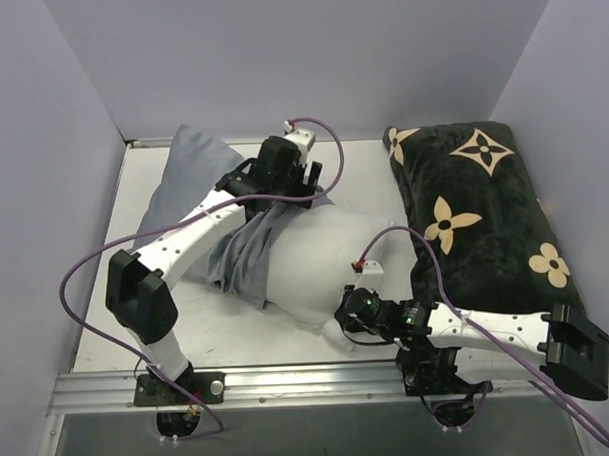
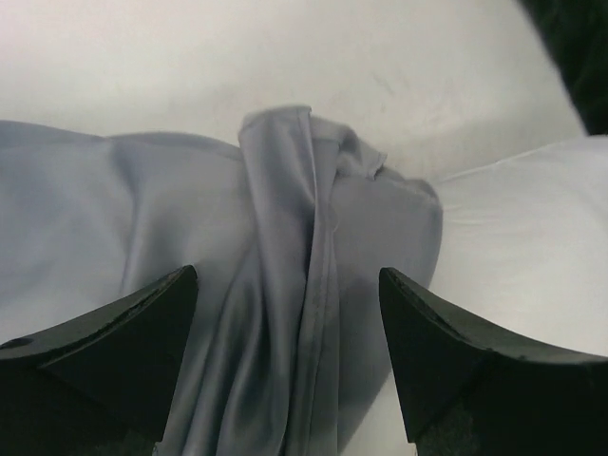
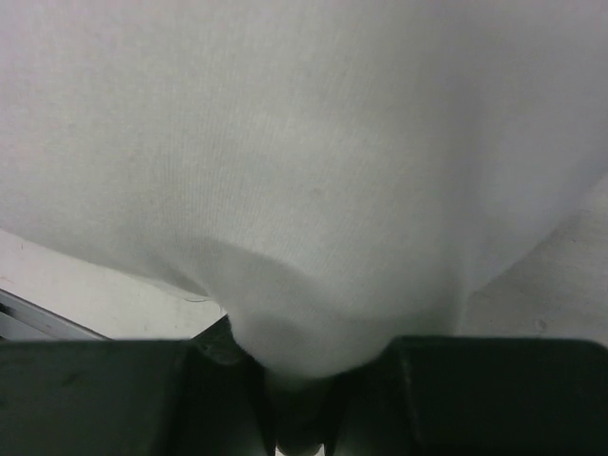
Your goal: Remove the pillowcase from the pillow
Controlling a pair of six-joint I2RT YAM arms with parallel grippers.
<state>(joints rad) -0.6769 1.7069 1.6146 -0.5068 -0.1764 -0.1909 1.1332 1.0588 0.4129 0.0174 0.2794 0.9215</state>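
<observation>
The grey-blue pillowcase (image 1: pixel 193 187) lies on the left half of the counter (image 1: pixel 238 335), reaching toward its back left corner. Its wrinkled open end is gathered near the middle of the counter. The white pillow (image 1: pixel 331 257) comes out of this open end and stretches toward the near edge, a little right of the centre. In the left wrist view a bunched fold of the pillowcase (image 2: pixel 285 237) stands up where the grey cloth meets the white pillow (image 2: pixel 532 247). The left gripper (image 1: pixel 305 178) hangs over this fold with its jaws spread wide on both sides of it, not pinching the cloth. The right gripper (image 1: pixel 345 312) is at the near end of the pillow, its jaws pressed together on a pinch of white fabric. A black cushion (image 1: pixel 484 212) with tan flowers lies along the right edge of the counter, just beside the pillow.
</observation>
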